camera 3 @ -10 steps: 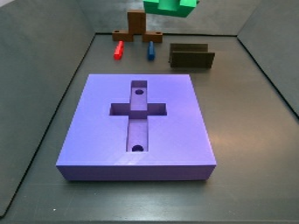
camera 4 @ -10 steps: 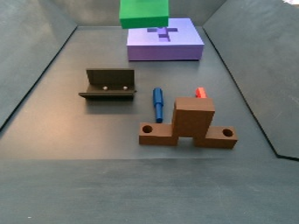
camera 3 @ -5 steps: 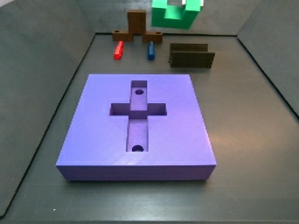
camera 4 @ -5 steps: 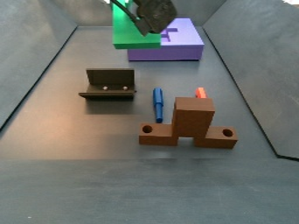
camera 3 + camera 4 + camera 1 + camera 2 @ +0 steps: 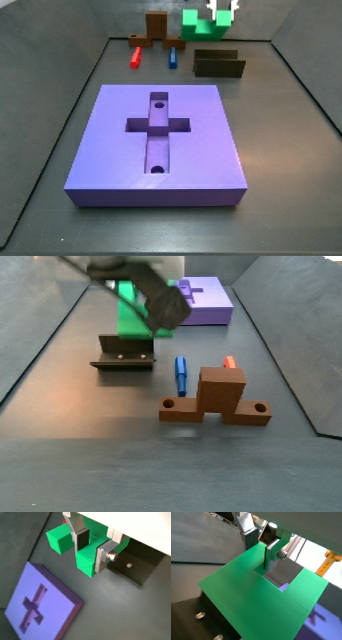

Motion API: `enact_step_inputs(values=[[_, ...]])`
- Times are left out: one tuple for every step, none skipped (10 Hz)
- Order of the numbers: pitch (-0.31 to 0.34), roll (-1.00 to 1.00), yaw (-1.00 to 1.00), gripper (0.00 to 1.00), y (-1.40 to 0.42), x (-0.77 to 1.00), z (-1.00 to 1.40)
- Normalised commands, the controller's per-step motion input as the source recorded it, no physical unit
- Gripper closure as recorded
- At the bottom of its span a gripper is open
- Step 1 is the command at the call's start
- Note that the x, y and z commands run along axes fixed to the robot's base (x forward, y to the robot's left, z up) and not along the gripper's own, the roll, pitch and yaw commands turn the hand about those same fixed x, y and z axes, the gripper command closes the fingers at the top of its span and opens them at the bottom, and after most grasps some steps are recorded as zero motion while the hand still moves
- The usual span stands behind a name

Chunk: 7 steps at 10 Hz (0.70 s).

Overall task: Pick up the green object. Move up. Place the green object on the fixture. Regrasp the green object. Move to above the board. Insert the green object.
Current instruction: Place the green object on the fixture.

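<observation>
claw (image 5: 91, 546) clamped on green object (image 5: 83, 558), held off the table | fixture (image 5: 135, 564) just beside and below claw | board (image 5: 37, 605) well apart from claw

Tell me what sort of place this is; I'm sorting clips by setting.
Probably a real robot assembly bench: a walled grey floor, a purple board with a cross recess, and a claw holding the green object above the fixture.

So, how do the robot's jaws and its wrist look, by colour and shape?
The gripper, near the fixture, has flat silver plate fingers with dark pads and a round screw. Its body is white in a wrist view. In a side view the gripper is blurred, grey and dark. No markings show.
</observation>
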Motion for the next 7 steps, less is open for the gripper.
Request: enact_step_inputs(values=[[0.000, 0.00, 0.10, 1.00, 0.15, 0.97, -0.52], [0.000, -0.01, 0.09, 1.00, 0.17, 1.00, -0.47], [0.000, -0.06, 0.05, 1.00, 0.15, 1.00, -0.27], [0.000, -0.05, 0.03, 1.00, 0.11, 1.00, -0.07], [0.000, -0.12, 0.04, 1.00, 0.01, 1.00, -0.05], [-0.180, -0.26, 0.01, 1.00, 0.00, 0.90, -0.04], [-0.269, -0.31, 0.02, 1.00, -0.05, 0.72, -0.12]])
